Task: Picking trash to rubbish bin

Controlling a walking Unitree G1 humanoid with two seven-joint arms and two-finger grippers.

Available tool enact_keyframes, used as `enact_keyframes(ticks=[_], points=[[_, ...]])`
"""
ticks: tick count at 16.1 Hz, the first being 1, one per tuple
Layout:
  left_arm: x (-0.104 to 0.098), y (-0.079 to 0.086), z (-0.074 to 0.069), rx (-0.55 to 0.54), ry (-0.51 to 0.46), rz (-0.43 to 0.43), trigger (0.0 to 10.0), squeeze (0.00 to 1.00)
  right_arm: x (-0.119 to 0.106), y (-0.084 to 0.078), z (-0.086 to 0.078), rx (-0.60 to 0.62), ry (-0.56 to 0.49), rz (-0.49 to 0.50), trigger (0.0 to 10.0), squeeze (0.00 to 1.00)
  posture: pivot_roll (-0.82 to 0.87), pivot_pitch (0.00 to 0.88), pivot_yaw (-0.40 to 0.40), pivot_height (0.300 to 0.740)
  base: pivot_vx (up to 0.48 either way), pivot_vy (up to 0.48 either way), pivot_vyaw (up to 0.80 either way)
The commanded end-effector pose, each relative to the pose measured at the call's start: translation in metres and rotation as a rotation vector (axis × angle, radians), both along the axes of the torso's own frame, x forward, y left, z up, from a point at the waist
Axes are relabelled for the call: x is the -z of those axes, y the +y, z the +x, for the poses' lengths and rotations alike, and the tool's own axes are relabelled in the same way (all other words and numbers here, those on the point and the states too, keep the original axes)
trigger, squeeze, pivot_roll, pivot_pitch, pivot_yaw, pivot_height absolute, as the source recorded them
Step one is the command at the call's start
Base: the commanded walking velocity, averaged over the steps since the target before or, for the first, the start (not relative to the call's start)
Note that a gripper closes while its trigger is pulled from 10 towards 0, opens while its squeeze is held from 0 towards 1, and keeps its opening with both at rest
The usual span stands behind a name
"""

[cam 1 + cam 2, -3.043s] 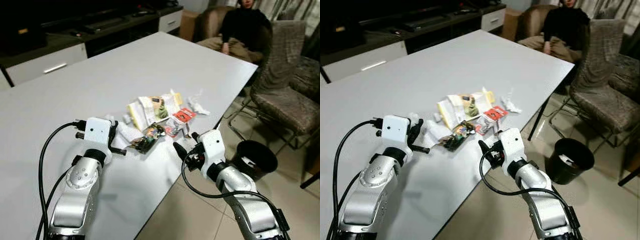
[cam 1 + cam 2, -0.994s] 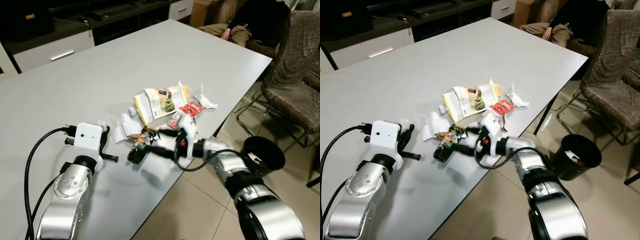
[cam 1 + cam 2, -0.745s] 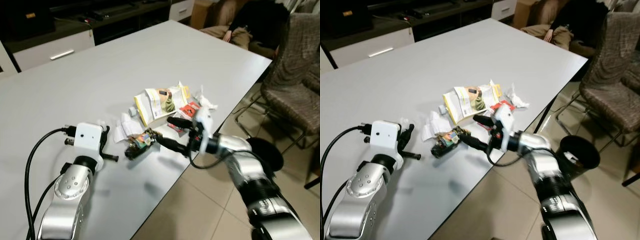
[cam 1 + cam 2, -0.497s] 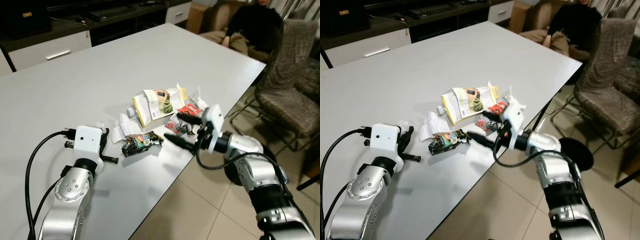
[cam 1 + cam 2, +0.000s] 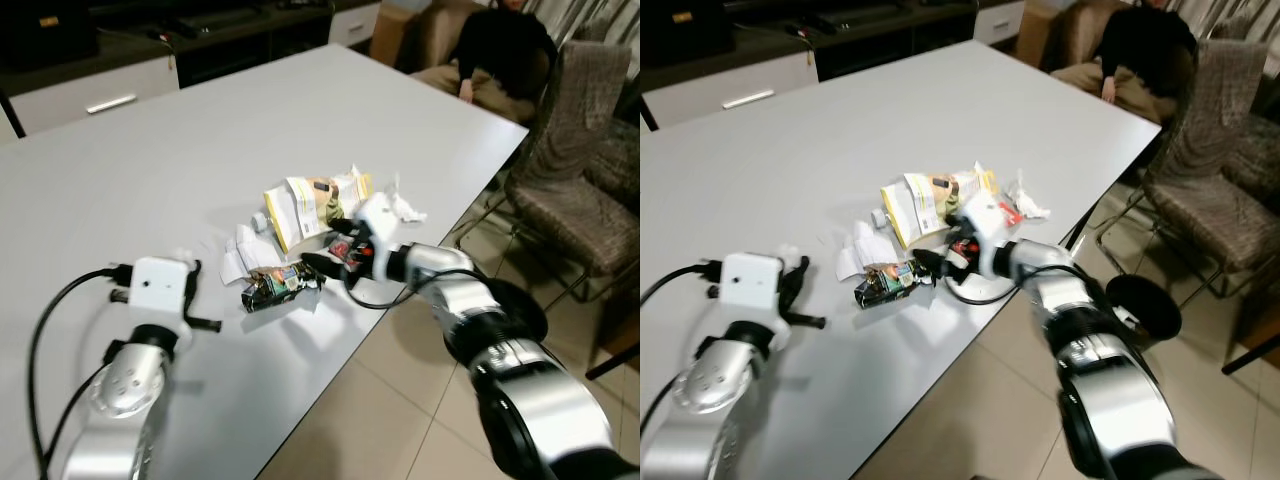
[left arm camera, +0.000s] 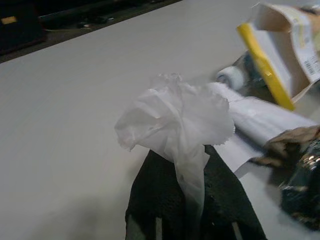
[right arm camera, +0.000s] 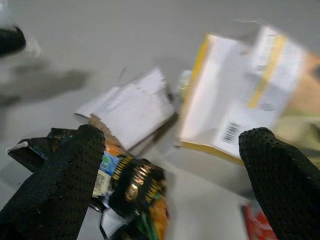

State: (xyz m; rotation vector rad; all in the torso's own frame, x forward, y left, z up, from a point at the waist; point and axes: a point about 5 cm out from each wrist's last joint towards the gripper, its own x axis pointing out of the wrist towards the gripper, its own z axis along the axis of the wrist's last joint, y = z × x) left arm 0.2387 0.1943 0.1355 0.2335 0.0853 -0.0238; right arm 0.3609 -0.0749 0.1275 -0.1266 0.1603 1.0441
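A heap of trash lies near the table's right edge: a dark snack wrapper (image 5: 275,288), a yellow and white packet (image 5: 300,205), folded white paper (image 5: 240,248) and a crumpled tissue (image 5: 405,208). My right gripper (image 5: 328,248) hovers open over the heap, its fingers wide apart above the dark snack wrapper (image 7: 130,195) and the packet (image 7: 240,110). My left gripper (image 5: 203,300) is held above the table to the left of the heap, shut on a crumpled white tissue (image 6: 175,117). The black rubbish bin (image 5: 1145,310) stands on the floor beside the table, partly behind my right arm.
A person (image 5: 490,50) sits in an armchair beyond the table's far corner. A grey chair (image 5: 580,190) stands to the right of the table. A dark cabinet (image 5: 100,90) with white drawers runs along the back left. Tiled floor lies beside the bin.
My right gripper drew back from the dark wrapper toward the table edge, then came in again over the heap, staying open. The left gripper has kept its hold on the tissue.
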Motion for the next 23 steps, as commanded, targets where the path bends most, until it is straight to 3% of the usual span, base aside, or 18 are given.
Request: enact_keyframes(ticks=[1,6,7,8,15,16,17,18,23], points=[[-0.006,0.001,-0.003,0.007,-0.011,0.005,10.0,0.00,0.003,-0.001,0.001,-0.006,-0.002,-0.050,10.0,1.00,0.03,0.103,-0.148,0.740,0.000,0.000,0.00],[-0.015,0.011,-0.015,-0.006,-0.009,0.031,10.0,0.00,0.012,0.008,0.002,0.019,-0.011,-0.210,10.0,1.00,0.07,0.146,-0.157,0.740,0.000,0.000,0.00],[-0.015,0.010,-0.016,-0.002,-0.006,0.034,10.0,0.00,0.015,0.010,0.001,0.013,-0.010,-0.224,10.0,0.68,0.07,0.153,-0.158,0.740,0.000,0.000,0.00],[-0.015,0.008,-0.016,0.000,-0.005,0.023,10.0,0.00,0.020,0.013,-0.002,-0.006,-0.007,-0.237,10.0,0.00,0.07,0.154,-0.163,0.740,0.000,0.000,0.00],[-0.012,0.010,-0.018,-0.010,0.010,0.023,10.0,0.00,0.022,0.028,-0.013,-0.175,-0.057,-0.268,10.0,0.00,0.07,0.144,-0.172,0.740,0.000,0.000,0.00],[-0.012,0.010,-0.017,-0.009,0.012,0.026,10.0,0.00,0.021,0.029,-0.013,-0.175,-0.052,-0.256,3.6,0.00,0.07,0.140,-0.171,0.740,0.000,0.000,0.00],[-0.012,0.010,-0.017,-0.008,0.012,0.026,10.0,0.00,0.021,0.028,-0.012,-0.175,-0.048,-0.249,0.8,0.00,0.07,0.133,-0.171,0.740,0.000,0.000,0.00],[-0.013,0.009,-0.016,-0.005,0.009,0.025,10.0,0.00,0.020,0.029,-0.013,-0.192,-0.042,-0.245,0.0,0.00,0.07,0.132,-0.173,0.740,0.000,0.000,0.00],[-0.014,0.008,-0.013,0.009,0.004,0.040,10.0,0.00,0.023,0.027,-0.017,-0.249,-0.019,-0.245,0.0,0.00,0.08,0.110,-0.170,0.740,0.000,0.000,0.00]])
